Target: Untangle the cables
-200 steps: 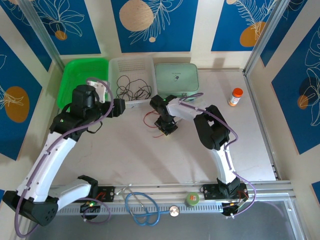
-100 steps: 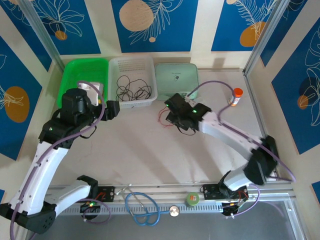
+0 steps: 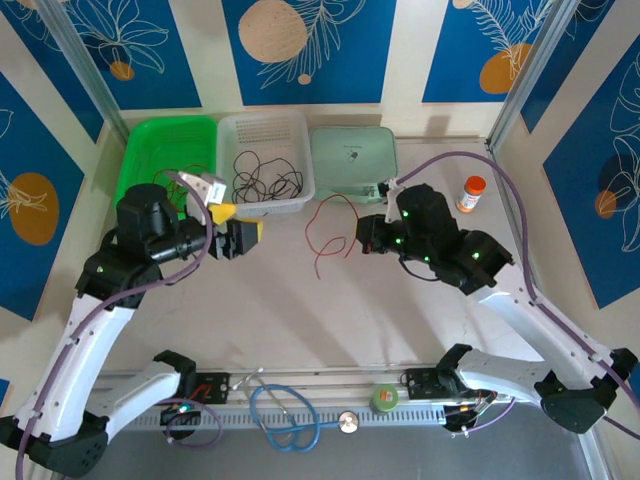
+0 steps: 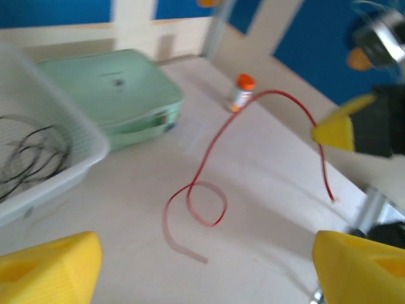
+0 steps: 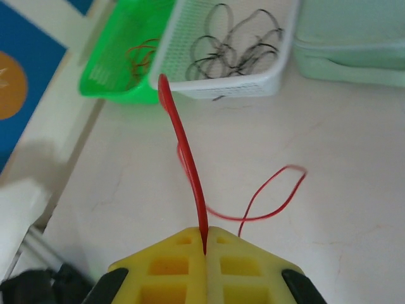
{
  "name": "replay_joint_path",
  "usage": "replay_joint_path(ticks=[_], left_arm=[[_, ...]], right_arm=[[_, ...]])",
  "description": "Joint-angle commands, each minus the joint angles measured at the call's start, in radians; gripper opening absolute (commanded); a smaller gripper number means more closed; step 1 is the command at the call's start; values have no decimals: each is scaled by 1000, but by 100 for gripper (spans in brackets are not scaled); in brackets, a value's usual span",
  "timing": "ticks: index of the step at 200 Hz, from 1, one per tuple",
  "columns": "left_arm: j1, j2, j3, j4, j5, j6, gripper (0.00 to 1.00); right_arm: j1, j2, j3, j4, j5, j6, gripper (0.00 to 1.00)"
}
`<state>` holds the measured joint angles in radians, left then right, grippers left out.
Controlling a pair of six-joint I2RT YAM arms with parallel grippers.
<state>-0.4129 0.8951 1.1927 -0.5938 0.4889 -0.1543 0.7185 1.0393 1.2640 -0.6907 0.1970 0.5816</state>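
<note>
Being pinched tight by the right claw (image 5: pixel 205 246) at 3 o'clock, the red cable (image 3: pixel 322 228) has been dragged out loose in the middle. The left claw (image 3: pixel 238 226) is held wide at 9 o'clock. One cable seems freed.

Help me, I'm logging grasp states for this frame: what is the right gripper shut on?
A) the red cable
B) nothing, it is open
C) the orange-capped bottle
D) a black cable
A: in the right wrist view the right gripper has its yellow jaws pressed together on the red cable, which rises from between them.
</note>
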Motion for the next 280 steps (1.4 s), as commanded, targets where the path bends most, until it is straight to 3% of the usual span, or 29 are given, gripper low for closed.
replay_joint_path(ticks=[1,24,66,110,161,188,245,280], left_arm=[[-37,-32,-83,163,223,100,91],[-66,-48,-195,308,242,135,96],[-67,-16,-298,484,166,183,97],[-76,53,-301,588,246,104,93],[-94,49,-311,585,253,61,39],[-95,17,-308,550,240,70,30],[-95,-5,-281,512,228,60,0],[-96,-3,-271,520,234,41,0]], right_arm=[[-39,-15,66,-18,-224,-154,0],[-76,-4,104,2,-360,-180,0],[-93,47,201,-14,-539,-269,0],[-115,96,265,-25,-648,-318,0],[-150,97,231,39,-656,-267,0],[-188,76,188,67,-640,-223,0],[-241,35,63,174,-639,-111,0],[-243,20,12,244,-654,-57,0]])
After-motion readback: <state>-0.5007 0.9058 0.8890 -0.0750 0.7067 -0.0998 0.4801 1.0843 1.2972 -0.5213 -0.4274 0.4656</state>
